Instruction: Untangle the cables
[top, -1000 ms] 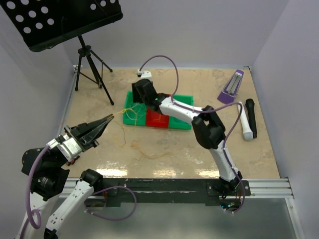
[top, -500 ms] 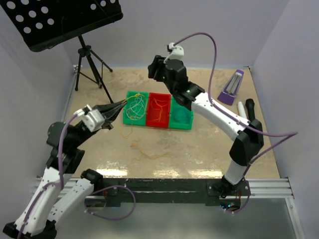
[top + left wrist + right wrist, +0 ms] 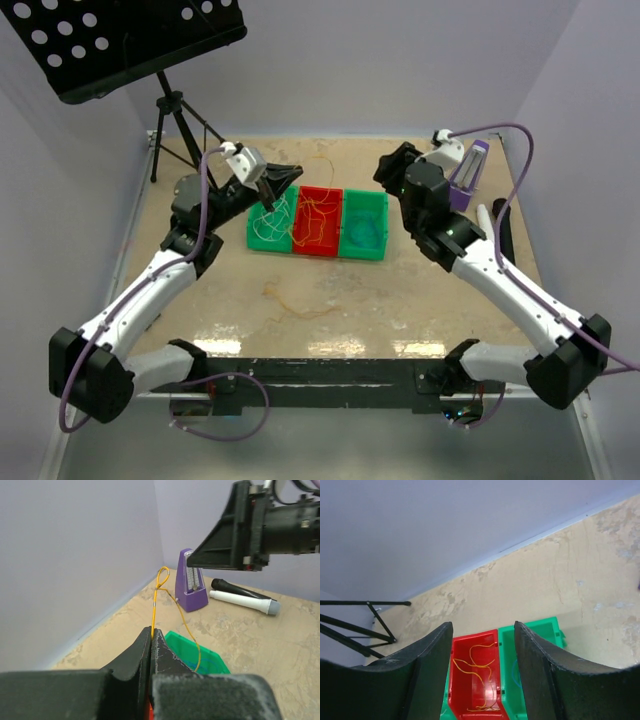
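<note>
My left gripper (image 3: 285, 178) hovers over the back of the bins, shut on a thin yellow cable (image 3: 155, 600). That cable loops up from the jaws and drops toward the red bin. More yellow cable (image 3: 476, 666) lies in the red bin (image 3: 317, 232). White cable (image 3: 266, 224) fills the left green bin (image 3: 252, 238), and a blue cable (image 3: 514, 672) lies in the right green bin. A loose yellow strand (image 3: 296, 302) rests on the table. My right gripper (image 3: 390, 172) hangs open and empty above and right of the bins.
A black music stand (image 3: 140, 40) on a tripod (image 3: 185, 130) stands at the back left. A purple metronome (image 3: 465, 175), a white microphone (image 3: 488, 240) and a black microphone (image 3: 505, 235) lie at the right by the wall.
My left gripper has travelled from the near left up to the bins, carrying the yellow cable. My right arm has lifted off the bins and swung to the right.
</note>
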Available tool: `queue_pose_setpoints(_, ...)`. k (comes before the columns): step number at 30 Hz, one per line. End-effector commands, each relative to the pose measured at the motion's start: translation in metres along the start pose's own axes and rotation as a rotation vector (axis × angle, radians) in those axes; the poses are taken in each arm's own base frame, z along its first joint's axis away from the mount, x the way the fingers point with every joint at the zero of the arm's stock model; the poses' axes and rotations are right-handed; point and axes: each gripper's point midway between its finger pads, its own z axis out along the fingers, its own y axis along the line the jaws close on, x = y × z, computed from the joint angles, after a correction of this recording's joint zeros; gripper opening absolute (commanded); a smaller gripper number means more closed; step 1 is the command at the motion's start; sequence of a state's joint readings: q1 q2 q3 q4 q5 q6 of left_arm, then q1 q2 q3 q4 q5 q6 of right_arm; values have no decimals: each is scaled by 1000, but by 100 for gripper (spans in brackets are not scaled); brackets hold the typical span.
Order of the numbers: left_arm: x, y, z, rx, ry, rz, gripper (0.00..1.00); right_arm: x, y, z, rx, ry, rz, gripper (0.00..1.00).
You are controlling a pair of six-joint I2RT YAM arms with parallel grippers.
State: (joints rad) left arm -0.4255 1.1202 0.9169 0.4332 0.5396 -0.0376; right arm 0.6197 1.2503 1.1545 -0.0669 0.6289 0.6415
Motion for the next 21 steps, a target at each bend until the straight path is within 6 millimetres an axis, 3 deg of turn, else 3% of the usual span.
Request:
queue_pose_setpoints(1, -48, 5, 17, 15, -176, -6, 0, -23, -14, -16, 41, -78, 67, 56)
queue_pose_setpoints(6, -40, 6, 31, 39, -202, -39, 0, -28, -19, -22, 44, -87, 64, 56)
queue_pose_setpoints(12, -39, -10, 47, 138, -205, -32, 0, -34, -13, -23, 22, -95, 68, 56)
queue_pose_setpoints(21, -40, -24, 51, 218, -227, 8, 0, -51, -9, -29, 4, -127, 98, 57)
